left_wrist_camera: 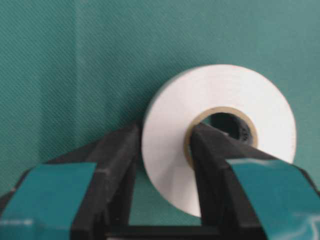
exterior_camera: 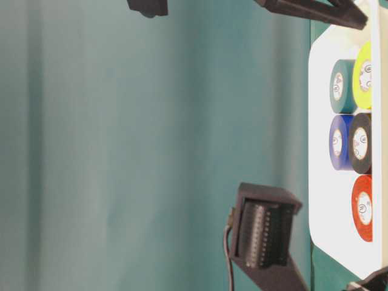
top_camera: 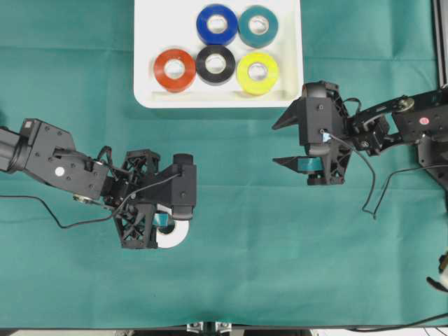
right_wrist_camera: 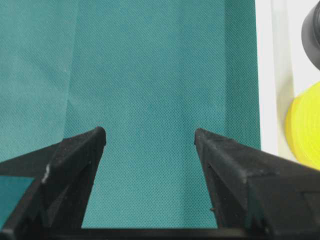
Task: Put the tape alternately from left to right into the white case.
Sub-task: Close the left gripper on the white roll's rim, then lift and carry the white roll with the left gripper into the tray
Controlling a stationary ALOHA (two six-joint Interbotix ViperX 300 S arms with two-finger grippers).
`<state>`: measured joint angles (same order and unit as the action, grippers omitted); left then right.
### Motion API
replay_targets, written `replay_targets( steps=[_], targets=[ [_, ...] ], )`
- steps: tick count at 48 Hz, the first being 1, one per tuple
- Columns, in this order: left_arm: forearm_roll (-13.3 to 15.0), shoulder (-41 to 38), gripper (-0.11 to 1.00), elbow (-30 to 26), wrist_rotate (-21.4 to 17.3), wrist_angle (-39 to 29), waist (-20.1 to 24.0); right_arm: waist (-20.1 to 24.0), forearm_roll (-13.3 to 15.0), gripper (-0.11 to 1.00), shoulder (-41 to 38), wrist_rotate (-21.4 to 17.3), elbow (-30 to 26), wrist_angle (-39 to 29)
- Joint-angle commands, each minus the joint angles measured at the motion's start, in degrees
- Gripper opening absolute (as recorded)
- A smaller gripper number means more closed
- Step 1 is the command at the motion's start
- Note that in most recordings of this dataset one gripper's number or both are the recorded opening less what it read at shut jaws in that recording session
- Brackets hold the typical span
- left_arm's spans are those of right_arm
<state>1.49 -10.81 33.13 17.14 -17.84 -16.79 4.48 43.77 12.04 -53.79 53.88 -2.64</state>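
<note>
Five rolls in white case (top_camera: 143, 84), sixth outside on green cloth (top_camera: 280, 245).
Left gripper (left_wrist_camera: 165, 145) clamped on white tape roll (left_wrist_camera: 220, 100), one finger through the core; right gripper (right_wrist_camera: 150, 137) spread wide, holding nothing, beside the case's edge.

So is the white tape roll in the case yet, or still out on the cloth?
Out. The white roll lies on the green cloth, below the case, in the left gripper.

My view: both arms matte black, lattice-ribbed gripper frames. Teal tape on jaws. Thin black cables loop off left arm (top_camera: 56, 168) and right arm (top_camera: 392, 126); red dot near right wrist.
</note>
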Motion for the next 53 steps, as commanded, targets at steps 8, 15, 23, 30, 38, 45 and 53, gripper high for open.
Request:
replay_targets(
  steps=[8, 15, 23, 30, 38, 45, 53],
  targets=[
    [-0.2, 3.3, -0.02, -0.7, -0.2, 0.0, -0.2, 0.1, 0.1, 0.79, 1.1, 0.0, -0.9, 0.2],
    [-0.2, 6.5, -0.02, -0.4, -0.4, 0.0, -0.2, 0.2, 0.1, 0.79, 1.1, 0.0, -0.9, 0.1],
    [-0.2, 10.4, -0.02, -0.3, -0.4, -1.4, -0.2, 0.1, 0.1, 0.79, 1.1, 0.0, -0.9, 0.1],
    [-0.3, 12.3, -0.02, -0.3, -0.6, -3.5, 0.3, 0.1, 0.1, 0.79, 1.1, 0.0, -0.8, 0.2],
    [-0.3, 12.4, -0.02, -0.2, -2.6, -4.5, 1.3, 0.2, 0.1, 0.79, 1.1, 0.0, -0.8, 0.1],
    [-0.3, 12.7, -0.02, -0.3, -6.5, -4.5, 3.1, 0.1, 0.1, 0.79, 1.1, 0.0, -0.8, 0.3],
    [-0.3, 13.9, -0.02, 0.2, -11.0, -4.5, 7.7, 0.2, 0.1, 0.79, 1.1, 0.0, -0.8, 0.3]
  ],
)
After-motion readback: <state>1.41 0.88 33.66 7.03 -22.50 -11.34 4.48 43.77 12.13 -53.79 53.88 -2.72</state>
